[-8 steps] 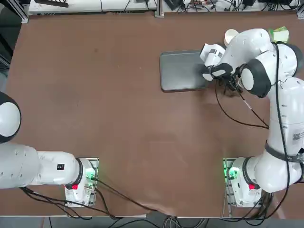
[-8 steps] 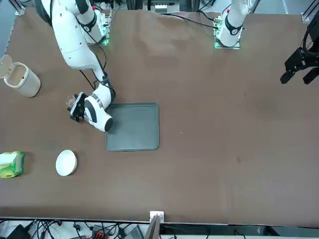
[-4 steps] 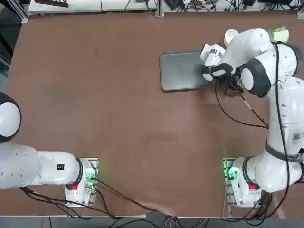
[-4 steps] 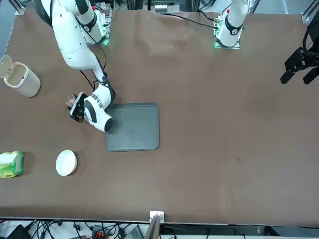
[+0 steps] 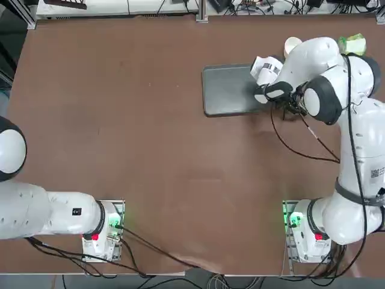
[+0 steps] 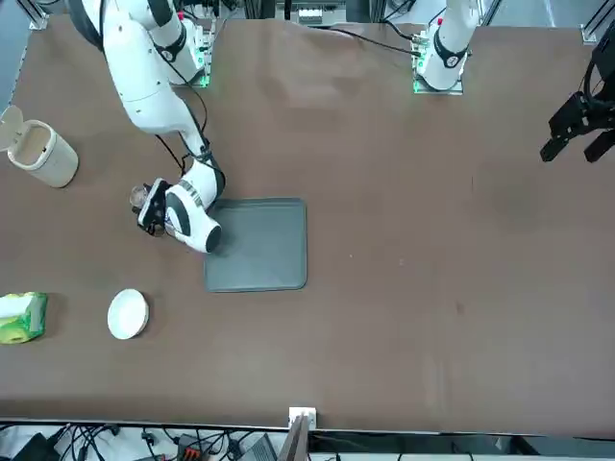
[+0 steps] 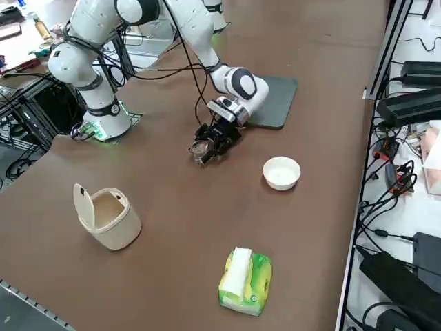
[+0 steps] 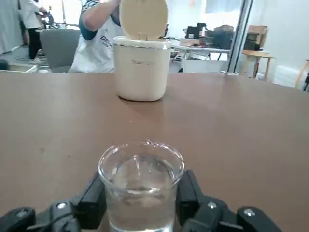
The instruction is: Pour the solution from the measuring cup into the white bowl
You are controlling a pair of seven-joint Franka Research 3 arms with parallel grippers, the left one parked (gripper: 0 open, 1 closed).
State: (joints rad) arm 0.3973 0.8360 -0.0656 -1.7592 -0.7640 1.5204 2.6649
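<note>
Looking down from overhead, the right tool [image 5: 260, 67] sits at the grey tray's [image 5: 228, 90] edge, near the white bowl [image 5: 292, 44]. From the right side, the tool [image 7: 204, 146] pinches the measuring cup [image 7: 200, 149] low over the worktop [image 7: 172, 207], apart from the bowl [image 7: 282, 172]. At the wrist, both fingers [image 8: 91, 203] press the upright, liquid-filled cup [image 8: 141, 186].

The measuring cup [image 8: 141, 186] looks like clear, glinty glass, the fingers [image 8: 91, 202] matt black. The table [image 7: 172, 207] is a smooth matt brown, the tray [image 6: 258, 245] a dull grey, the white bowl [image 7: 282, 172] smooth.
</note>
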